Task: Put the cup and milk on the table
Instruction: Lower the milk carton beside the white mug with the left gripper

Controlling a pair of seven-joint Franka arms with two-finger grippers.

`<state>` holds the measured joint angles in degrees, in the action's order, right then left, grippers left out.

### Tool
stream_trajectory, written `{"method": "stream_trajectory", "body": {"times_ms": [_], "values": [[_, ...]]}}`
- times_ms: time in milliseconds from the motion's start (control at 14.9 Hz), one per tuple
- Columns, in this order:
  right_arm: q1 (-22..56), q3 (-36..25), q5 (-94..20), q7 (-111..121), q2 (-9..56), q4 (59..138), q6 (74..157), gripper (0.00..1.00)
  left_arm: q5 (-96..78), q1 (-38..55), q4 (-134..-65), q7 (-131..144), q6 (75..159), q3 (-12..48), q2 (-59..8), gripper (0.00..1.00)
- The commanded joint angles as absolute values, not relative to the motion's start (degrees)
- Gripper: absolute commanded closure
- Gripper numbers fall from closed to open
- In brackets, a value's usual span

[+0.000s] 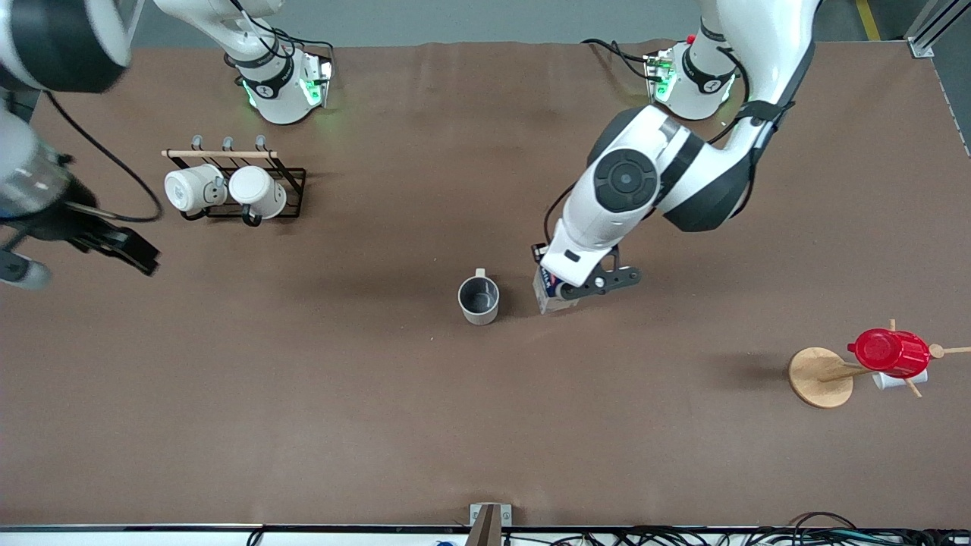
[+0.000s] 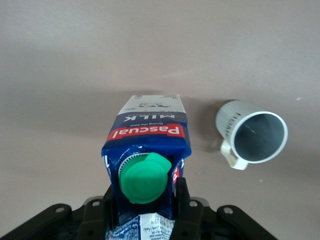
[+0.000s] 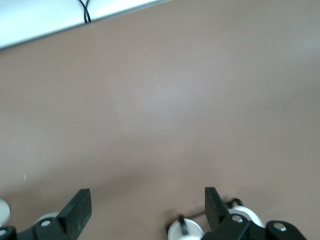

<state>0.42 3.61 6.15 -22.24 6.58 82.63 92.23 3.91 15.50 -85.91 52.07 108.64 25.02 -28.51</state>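
Observation:
The milk (image 1: 548, 298), a blue and white carton with a red label and green cap, is upright at the middle of the table (image 1: 379, 425). My left gripper (image 1: 565, 288) is shut on its upper part. I cannot tell whether its base touches the table. In the left wrist view the fingers (image 2: 181, 196) clamp the milk (image 2: 147, 135) just below the cap. The cup (image 1: 479, 299), cream-white with a grey inside, stands upright on the table beside the milk, toward the right arm's end; it also shows in the left wrist view (image 2: 252, 135). My right gripper (image 1: 129, 250) is open and empty (image 3: 147, 200) over bare table.
A black wire rack (image 1: 292, 178) with a wooden bar holds two white mugs (image 1: 190, 188) near the right arm's base. A wooden mug tree (image 1: 821, 377) with a red cup (image 1: 889, 352) stands toward the left arm's end. The table's edge (image 3: 75, 25) shows in the right wrist view.

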Motion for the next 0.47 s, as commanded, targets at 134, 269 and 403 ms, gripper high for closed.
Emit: {"method": "stream_trajectory", "body": {"times_ms": [134, 269, 403], "values": [[0.09, -6.93, -0.87, -7.58, 1.58, 85.78, 86.58, 0.00, 4.83, 18.19, -82.53, 52.65, 111.61, 24.87, -33.13, 0.52], [-2.18, -6.69, -3.07, -6.07, 1.84, 85.69, 86.57, 0.00, 4.83, 19.33, -82.53, 52.73, 113.37, 24.79, -33.92, 0.52], [-3.16, -4.41, -2.55, -5.89, 1.93, 85.17, 86.84, 0.00, 4.92, 20.47, -82.53, 52.73, 113.99, 24.70, -34.45, 0.52]]}}
